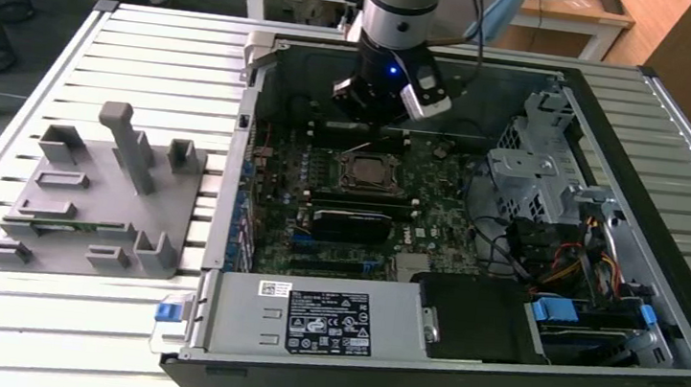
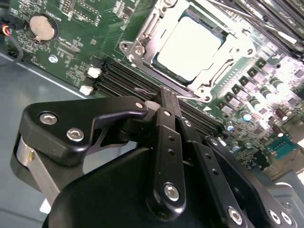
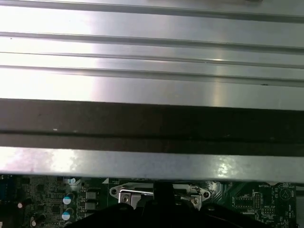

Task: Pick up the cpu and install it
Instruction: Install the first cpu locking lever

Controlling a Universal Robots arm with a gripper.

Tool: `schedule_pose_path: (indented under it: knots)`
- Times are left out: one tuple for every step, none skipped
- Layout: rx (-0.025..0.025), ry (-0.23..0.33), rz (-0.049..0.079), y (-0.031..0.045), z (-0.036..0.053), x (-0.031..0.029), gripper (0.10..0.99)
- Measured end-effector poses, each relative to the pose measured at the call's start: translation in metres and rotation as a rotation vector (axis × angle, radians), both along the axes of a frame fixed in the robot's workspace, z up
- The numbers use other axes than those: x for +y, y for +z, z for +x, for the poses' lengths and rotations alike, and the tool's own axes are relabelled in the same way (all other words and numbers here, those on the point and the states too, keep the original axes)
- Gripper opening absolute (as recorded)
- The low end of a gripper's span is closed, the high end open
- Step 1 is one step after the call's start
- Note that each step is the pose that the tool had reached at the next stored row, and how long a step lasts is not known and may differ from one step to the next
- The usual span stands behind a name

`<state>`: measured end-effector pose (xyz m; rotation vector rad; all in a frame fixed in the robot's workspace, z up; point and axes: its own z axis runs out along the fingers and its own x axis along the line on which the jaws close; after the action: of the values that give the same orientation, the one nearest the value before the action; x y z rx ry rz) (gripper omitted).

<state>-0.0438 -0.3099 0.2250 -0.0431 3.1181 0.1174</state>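
I'm looking at an open PC case (image 1: 644, 283) lying on its side on the slatted metal table (image 1: 142, 47), mid-frame in the exterior view. Inside it: green motherboard (image 1: 434, 217), matte and densely populated; grey sheet-metal drive cage (image 1: 541, 166) at the case's right; silver power supply box (image 1: 306, 317) with a white label along the lower edge; a bundle of coloured cables (image 1: 569, 265) at lower right.

The cpu (image 1: 363, 170) sits in the socket (image 1: 338, 159) at the centre of the board. In the second wrist view the cpu (image 2: 189, 47) is a flat square with a pale, shiny metal top, lying inside the bright steel socket frame (image 2: 142, 38), upper centre of the frame. Black memory slots (image 2: 118, 78) run just beside the frame. Round coin cell (image 2: 42, 26) at upper left of that view.

The hand (image 1: 375, 100) hangs over the far end of the board, above the cpu in the exterior view, apart from it. In the second wrist view the hand (image 2: 164, 97) is black, glossy linkage with silver screws; the fingers (image 2: 166, 102) meet at the tips, clenched, with nothing between them that I can see.

First wrist view: ribbed aluminium table slats (image 3: 152, 47), a dark band of case wall (image 3: 152, 123), board strip at the bottom.

Left of the case in the exterior view: grey plastic fixture (image 1: 102, 192), matte, blocky, with upright posts and slots. I can't tell what is in the slots.
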Motion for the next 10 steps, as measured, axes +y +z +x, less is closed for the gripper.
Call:
schedule_pose_path:
  knots:
    - [0.0,0.0,0.0,-0.0003,0.0011,0.0004,0.106]
    - [0.0,0.0,0.0,-0.0008,0.0021,0.0008,0.106]
    - [-0.0001,0.0,0.0,-0.0013,0.0029,0.0011,0.106]
    - [-0.0001,0.0,-0.001,-0.0019,0.0035,0.0014,0.106]
    - [0.0,0.0,-0.002,-0.0026,0.0042,0.0016,0.106]
    - [0.0,0.0,-0.002,-0.0033,0.0047,0.0018,0.106]
    - [0.0,0.0,-0.003,-0.004,0.0053,0.002,0.106]
    - [0.0,0.0,-0.003,-0.0047,0.0059,0.0022,0.106]
    - [0.0,0.0,-0.003,-0.0055,0.0065,0.0024,0.106]
    - [0.0,0.0,-0.004,-0.0062,0.0071,0.0025,0.106]
